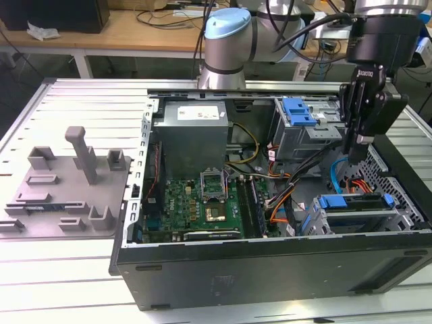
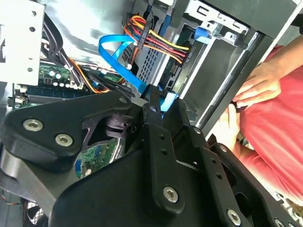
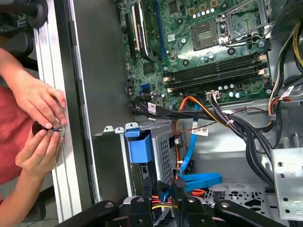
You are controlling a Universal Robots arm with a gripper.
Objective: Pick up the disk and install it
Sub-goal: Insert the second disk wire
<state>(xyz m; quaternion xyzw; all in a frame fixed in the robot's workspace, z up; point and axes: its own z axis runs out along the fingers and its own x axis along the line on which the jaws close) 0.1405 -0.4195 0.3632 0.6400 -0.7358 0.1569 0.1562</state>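
Observation:
The disk (image 1: 352,206), a grey slab framed in bright blue, lies in the drive cage at the case's corner on the exterior view's right; its label is hidden. My gripper (image 1: 356,156) hangs just above and behind that cage, pointing down. Both wrist views show its black fingers (image 3: 147,191) a little apart, with cables showing through the gap and nothing held. The gripper (image 2: 166,101) hovers over a thin blue cable (image 2: 118,56). A blue plastic tab (image 3: 140,144) stands on the perforated cage (image 3: 163,149) just ahead of the gripper (image 3: 163,191).
The open computer case (image 1: 270,266) holds a motherboard (image 1: 202,202), a power supply (image 1: 192,138) and bundled cables (image 3: 236,127). A ribbed blue latch (image 1: 299,111) tops the upper bay. A person's hands (image 3: 40,123) work at the case's outer edge. A grey fixture (image 1: 64,189) sits beside the case.

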